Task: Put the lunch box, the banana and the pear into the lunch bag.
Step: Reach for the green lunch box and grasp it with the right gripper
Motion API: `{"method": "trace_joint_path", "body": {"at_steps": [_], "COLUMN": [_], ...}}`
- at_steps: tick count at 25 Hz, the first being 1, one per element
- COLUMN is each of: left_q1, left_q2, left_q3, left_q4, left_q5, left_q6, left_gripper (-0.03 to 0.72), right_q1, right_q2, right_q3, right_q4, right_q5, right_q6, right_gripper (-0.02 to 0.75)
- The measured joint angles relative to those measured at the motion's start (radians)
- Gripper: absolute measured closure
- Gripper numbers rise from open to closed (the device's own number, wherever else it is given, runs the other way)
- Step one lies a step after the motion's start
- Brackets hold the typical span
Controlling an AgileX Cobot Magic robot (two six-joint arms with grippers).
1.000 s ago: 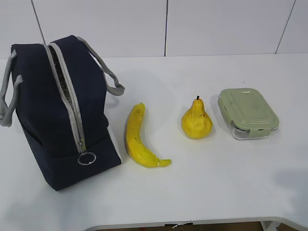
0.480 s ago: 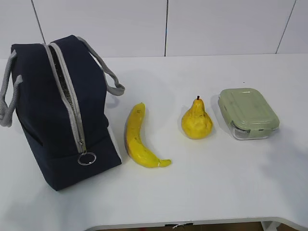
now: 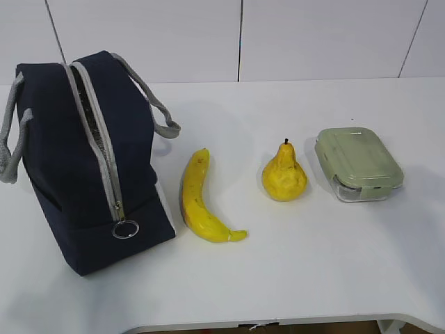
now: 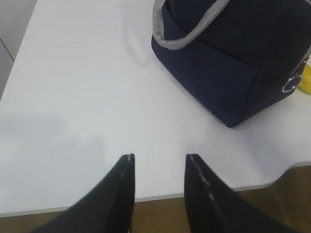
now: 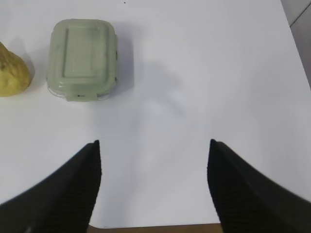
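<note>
The navy lunch bag (image 3: 80, 163) stands at the left of the table, its grey zipper open along the top, ring pull (image 3: 126, 229) hanging at the near end. The banana (image 3: 199, 200) lies to its right, then the pear (image 3: 284, 175) standing upright, then the lunch box (image 3: 358, 162) with its sage-green lid. Neither gripper shows in the exterior view. My left gripper (image 4: 159, 158) is open and empty over the table's front edge, left of the bag (image 4: 233, 63). My right gripper (image 5: 154, 143) is wide open and empty, near the front edge, short of the lunch box (image 5: 82, 59) and pear (image 5: 12, 75).
The white table (image 3: 292, 271) ends at a front edge close to both grippers. A white panelled wall (image 3: 243, 38) runs behind the table. The bag's grey webbing handles (image 3: 156, 104) hang out to either side.
The objects have not moved. The shadow at the right of the table has shifted in the exterior view.
</note>
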Motion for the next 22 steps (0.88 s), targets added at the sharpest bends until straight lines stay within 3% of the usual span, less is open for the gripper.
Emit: {"method": "trace_joint_path", "body": {"at_steps": [14, 22], "left_q1": [0.000, 0.000], "left_q2": [0.000, 0.000], "left_q3": [0.000, 0.000], "left_q4": [0.000, 0.000], "left_q5": [0.000, 0.000], "left_q6": [0.000, 0.000], "left_gripper": [0.446, 0.446], "right_q1": [0.000, 0.000], "right_q2": [0.432, 0.629], "right_q3": [-0.356, -0.441], "right_q4": [0.146, 0.251], "right_q5": [0.014, 0.014], "right_q6": [-0.076, -0.169], "right_gripper": [0.184, 0.184]}}
